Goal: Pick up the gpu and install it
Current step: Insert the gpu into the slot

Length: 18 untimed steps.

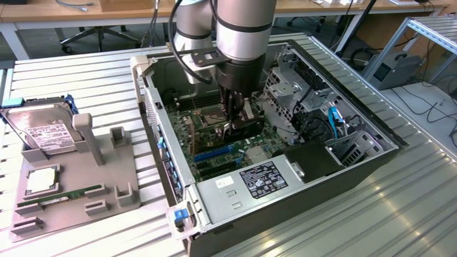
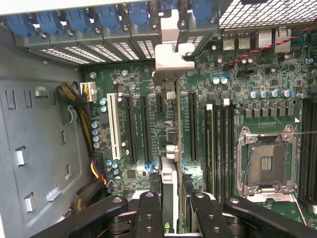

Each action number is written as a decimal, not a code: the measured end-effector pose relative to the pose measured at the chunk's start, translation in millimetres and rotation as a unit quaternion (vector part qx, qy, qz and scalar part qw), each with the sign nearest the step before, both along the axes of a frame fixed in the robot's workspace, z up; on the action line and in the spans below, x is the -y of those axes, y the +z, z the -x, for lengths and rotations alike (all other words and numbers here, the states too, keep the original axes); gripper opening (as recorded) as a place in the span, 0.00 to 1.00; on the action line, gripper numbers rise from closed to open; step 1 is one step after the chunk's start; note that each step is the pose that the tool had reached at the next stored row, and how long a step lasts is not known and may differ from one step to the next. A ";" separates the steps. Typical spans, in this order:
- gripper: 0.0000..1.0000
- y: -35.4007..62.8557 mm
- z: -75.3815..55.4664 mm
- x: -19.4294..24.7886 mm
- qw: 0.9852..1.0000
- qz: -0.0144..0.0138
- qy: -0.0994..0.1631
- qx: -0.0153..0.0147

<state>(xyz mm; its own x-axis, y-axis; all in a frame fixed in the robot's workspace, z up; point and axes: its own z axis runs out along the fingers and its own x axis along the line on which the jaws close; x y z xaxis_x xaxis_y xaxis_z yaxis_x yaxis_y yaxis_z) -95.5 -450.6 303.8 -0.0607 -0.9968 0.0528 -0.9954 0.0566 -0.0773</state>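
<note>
The gpu (image 2: 171, 148) shows edge-on in the wrist view, upright over the green motherboard (image 2: 247, 99). Its silver bracket (image 2: 171, 59) is near the case's rear slot openings. My gripper (image 2: 173, 215) is shut on the card, one black finger (image 2: 148, 213) on each side of it. The card stands in line with a slot between the black expansion slots (image 2: 145, 129) and the longer black slot (image 2: 192, 129); I cannot tell if it is seated. In the exterior view my gripper (image 1: 239, 131) reaches down inside the open computer case (image 1: 164, 160), low over the motherboard.
An empty CPU socket (image 2: 265, 166) sits beside the card, and a white slot (image 2: 115, 126) and a cable bundle (image 2: 79, 106) lie on its other side. At the exterior view's left, a grey fixture (image 1: 107, 160) carries a hard drive (image 1: 46, 131) and a green RAM stick (image 1: 61, 197).
</note>
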 end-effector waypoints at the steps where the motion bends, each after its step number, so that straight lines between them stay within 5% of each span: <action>1: 0.27 0.0 0.1 -0.1 1.000 0.000 0.000 0.000; 18: 0.27 -1.4 6.1 -8.6 1.000 0.003 -0.001 0.000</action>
